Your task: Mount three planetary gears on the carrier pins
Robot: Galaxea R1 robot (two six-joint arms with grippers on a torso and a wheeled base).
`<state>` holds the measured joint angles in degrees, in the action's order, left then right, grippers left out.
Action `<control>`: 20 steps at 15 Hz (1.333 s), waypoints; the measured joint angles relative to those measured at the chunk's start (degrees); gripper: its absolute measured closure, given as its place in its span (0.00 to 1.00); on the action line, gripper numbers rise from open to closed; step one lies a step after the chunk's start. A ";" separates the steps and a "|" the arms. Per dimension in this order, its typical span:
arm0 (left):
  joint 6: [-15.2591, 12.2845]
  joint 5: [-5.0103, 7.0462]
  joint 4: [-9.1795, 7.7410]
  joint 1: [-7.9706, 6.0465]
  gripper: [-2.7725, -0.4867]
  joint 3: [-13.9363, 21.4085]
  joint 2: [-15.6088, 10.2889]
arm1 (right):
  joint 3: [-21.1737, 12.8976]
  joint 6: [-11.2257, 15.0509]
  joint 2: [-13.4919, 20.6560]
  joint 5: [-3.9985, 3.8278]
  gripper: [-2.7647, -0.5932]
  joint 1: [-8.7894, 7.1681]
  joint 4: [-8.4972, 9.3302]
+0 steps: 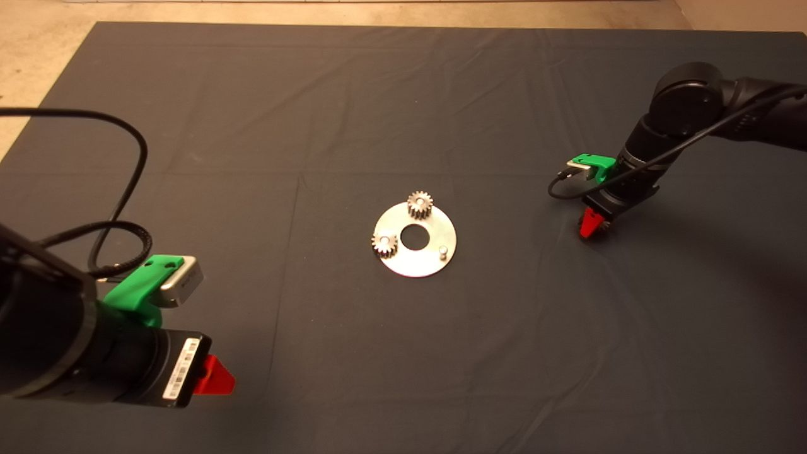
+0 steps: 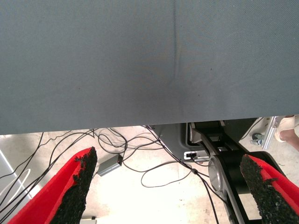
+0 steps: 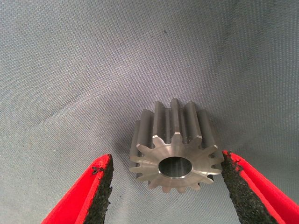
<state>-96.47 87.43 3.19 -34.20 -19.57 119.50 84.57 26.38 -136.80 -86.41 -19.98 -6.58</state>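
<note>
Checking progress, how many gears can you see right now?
3: one gear on the disc's far pin, one on its left pin, one on the mat between the right gripper's open fingers.

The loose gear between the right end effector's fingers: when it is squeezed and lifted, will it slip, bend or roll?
The gear looks like solid metal, so it is probably stiff and heavy for its size. Its smooth teeth may slip, though the rough black pads should help. It rests flat on the mat, so rolling seems unlikely.

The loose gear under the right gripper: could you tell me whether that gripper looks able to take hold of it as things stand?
Probably yes: the right gripper stands open with the loose gear between its fingers, nothing else on the mat nearby.
</note>
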 joint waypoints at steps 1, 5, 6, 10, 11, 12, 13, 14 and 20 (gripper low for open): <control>0.01 0.00 0.00 0.01 0.26 0.00 0.00 | 0.05 0.00 0.00 0.00 0.51 0.00 0.00; 0.01 0.00 0.00 0.01 0.26 0.00 0.00 | 0.05 0.00 0.00 0.02 0.57 0.00 0.00; 0.01 0.00 0.00 0.01 0.26 0.00 0.00 | 0.05 0.00 0.01 0.02 0.57 0.00 0.00; 0.00 0.00 -0.01 0.00 0.26 0.00 0.00 | 0.05 -0.01 0.30 0.02 0.65 0.00 -0.90; 0.01 0.00 0.00 0.00 0.26 0.00 0.00 | 0.05 -0.01 0.30 0.05 0.65 0.00 -1.16; 0.01 0.00 0.00 0.01 0.26 0.00 0.00 | 0.05 -0.01 0.30 0.05 0.65 0.02 -1.32; 0.00 0.00 0.00 0.01 0.26 0.00 -0.01 | 0.05 0.00 0.30 0.07 0.68 0.06 -1.33; 0.01 0.00 0.00 0.01 0.26 0.00 0.00 | 0.02 -0.01 0.28 0.09 0.70 0.15 -1.33; 0.01 0.00 -0.02 0.01 0.26 0.00 -0.02 | 0.00 -0.17 0.30 0.57 0.74 0.72 -1.55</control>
<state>-96.46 87.43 3.17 -34.19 -19.57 119.48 84.57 26.21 -136.50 -85.83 -19.26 -8.13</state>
